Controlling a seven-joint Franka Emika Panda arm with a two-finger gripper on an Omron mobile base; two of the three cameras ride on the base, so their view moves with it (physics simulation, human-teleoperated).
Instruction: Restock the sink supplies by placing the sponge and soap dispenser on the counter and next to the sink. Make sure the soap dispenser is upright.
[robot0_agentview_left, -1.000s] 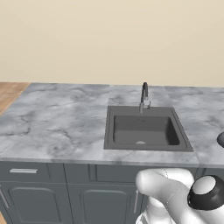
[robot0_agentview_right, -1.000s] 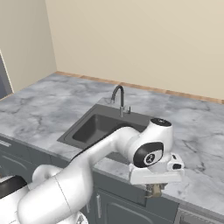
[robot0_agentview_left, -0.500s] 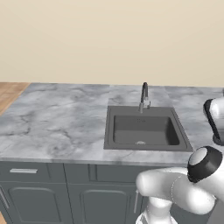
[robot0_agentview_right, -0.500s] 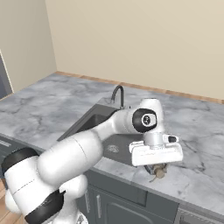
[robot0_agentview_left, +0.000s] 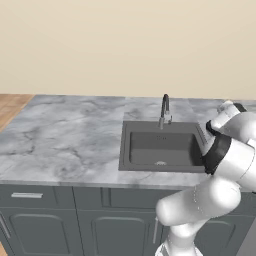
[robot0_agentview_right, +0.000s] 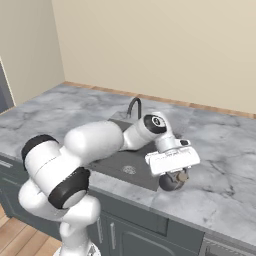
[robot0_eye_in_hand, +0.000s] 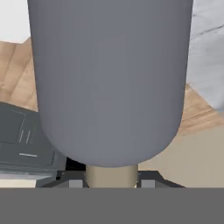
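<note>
Over the counter edge: the gripper (robot0_agentview_right: 176, 176) is hanging just right of the sink (robot0_agentview_right: 122, 162), low above the counter (robot0_agentview_right: 220, 172)
Grip: its jaws are clamping the soap dispenser (robot0_agentview_right: 170, 181) by the narrow beige neck
Bottle in hand view: the soap dispenser's grey body (robot0_eye_in_hand: 111, 78) is reaching sideways from the fingers, beige neck (robot0_eye_in_hand: 111, 176) sitting between them
Key relation: the bottle's long axis is running across the pointing direction of the gripper, so I judge it is lying tilted or upside down, not yet upright; the wrist is needing a turn before set-down
Landing spot: bare marble is lying directly under and right of the bottle, beside the basin
Nearby: the faucet (robot0_agentview_left: 164, 110) is standing at the sink's back rim, well apart from the bottle
Obstructions: the sink's near edge is sitting just left of the bottle; a drop there risks rolling into the basin
</note>
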